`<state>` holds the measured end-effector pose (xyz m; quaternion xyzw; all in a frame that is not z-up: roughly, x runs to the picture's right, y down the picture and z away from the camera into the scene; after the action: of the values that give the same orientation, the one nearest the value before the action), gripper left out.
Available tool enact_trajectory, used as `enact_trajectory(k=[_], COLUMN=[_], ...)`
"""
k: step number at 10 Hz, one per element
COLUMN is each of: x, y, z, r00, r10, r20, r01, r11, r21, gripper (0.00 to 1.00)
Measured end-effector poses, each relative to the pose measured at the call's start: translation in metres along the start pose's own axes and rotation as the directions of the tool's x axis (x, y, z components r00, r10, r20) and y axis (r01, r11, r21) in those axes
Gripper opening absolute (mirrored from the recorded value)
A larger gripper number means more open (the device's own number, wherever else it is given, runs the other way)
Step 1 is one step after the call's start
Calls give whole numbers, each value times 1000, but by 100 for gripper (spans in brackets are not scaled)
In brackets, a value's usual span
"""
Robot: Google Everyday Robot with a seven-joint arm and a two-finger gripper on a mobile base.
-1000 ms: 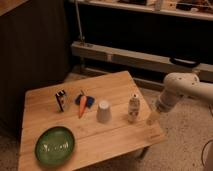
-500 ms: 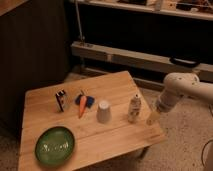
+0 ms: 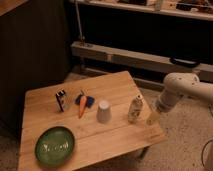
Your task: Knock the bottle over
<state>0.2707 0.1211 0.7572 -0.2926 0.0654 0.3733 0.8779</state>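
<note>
The bottle (image 3: 134,108) is small and whitish-tan with a pale cap and darker label marks. It leans slightly right on the right part of the wooden table (image 3: 125,135). A plain white cup (image 3: 104,111) stands upside down just left of it. My gripper (image 3: 153,118) hangs at the end of the white arm (image 3: 176,90), low at the table's right edge, a short way right of the bottle and apart from it.
A green plate (image 3: 53,145) lies at the table's front left. An orange carrot with a blue item (image 3: 84,104) and a small dark box with white markings (image 3: 61,99) sit left of the cup. A metal rail and dark shelving (image 3: 130,57) stand behind.
The gripper has closed slightly. The bottle has tipped slightly right, and the other objects have not moved.
</note>
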Motion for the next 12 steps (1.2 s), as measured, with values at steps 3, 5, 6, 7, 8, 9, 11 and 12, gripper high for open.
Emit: enact_trajectory(k=[3,5,6,7,8,9,11,12], x=[-4,-7,-9,-9,-8,-12,-23,-26], y=[-12,-11,-11,-11,-10,-8,-2,0], z=[-21,-20,-20,-20,-20,-20,-19,-18], r00=[999,996,992,984,977,969,956,951], r10=[14,-9,-29,-49,-65,-86,-120,-133], r20=[41,85,124,170,204,234,267,279], r01=[-16,4,25,47,64,90,135,153], r11=[998,999,999,999,998,996,990,987], r21=[58,47,36,21,11,-7,-37,-49], gripper=[29,10,2,0,0,0,0,0])
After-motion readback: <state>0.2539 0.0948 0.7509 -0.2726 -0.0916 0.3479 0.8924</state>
